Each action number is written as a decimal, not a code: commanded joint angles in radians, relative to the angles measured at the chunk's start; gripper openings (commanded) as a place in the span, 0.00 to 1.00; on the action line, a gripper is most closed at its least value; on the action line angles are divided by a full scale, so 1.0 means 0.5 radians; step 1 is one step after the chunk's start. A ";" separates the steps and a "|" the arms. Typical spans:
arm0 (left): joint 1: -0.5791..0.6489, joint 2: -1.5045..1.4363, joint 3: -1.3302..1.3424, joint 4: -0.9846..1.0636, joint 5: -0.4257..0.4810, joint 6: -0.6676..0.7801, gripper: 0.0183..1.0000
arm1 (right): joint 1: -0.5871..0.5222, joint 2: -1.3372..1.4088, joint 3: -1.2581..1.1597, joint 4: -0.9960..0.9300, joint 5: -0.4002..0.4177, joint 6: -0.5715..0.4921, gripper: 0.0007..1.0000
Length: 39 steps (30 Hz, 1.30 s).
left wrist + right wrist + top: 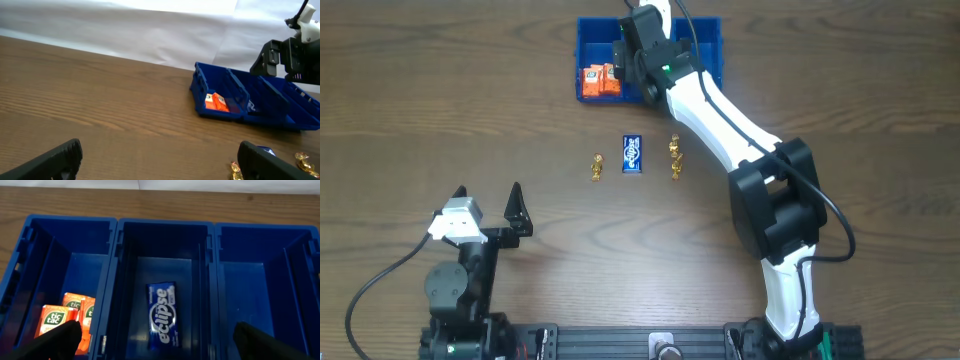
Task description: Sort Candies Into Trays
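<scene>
A blue three-compartment tray (706,40) sits at the far middle of the table. Its left compartment holds orange candy boxes (70,315), and a blue gum packet (162,316) lies in the middle one. My right gripper (157,330) hovers open above the middle compartment, nothing between its fingers. On the table in front of the tray lie another blue packet (632,153) and three gold-wrapped candies (598,167), (675,148), (676,168). My left gripper (488,192) stands open near the front left, well short of the candies.
The tray's right compartment (260,280) holds nothing. From the left wrist view the tray (220,112) and the right gripper (285,57) show far off, with a white backdrop (125,25) beyond the table's far edge. Bare wood surrounds the candies.
</scene>
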<state>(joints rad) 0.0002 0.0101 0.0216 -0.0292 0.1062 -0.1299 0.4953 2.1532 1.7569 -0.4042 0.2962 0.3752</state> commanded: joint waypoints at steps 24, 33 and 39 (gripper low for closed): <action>0.012 -0.013 -0.033 -0.077 0.043 0.021 1.00 | 0.370 0.101 -0.174 -0.916 -0.237 0.621 1.00; 0.012 -0.013 -0.033 -0.077 0.042 0.021 1.00 | 0.362 0.160 -0.174 -0.880 -0.283 0.671 0.66; 0.012 -0.013 -0.033 -0.077 0.043 0.021 1.00 | 0.362 0.163 -0.174 -0.871 -0.282 0.669 0.24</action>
<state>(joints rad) 0.0002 0.0101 0.0216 -0.0292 0.1062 -0.1295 0.6773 2.2192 1.6665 -0.8410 0.1513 0.7109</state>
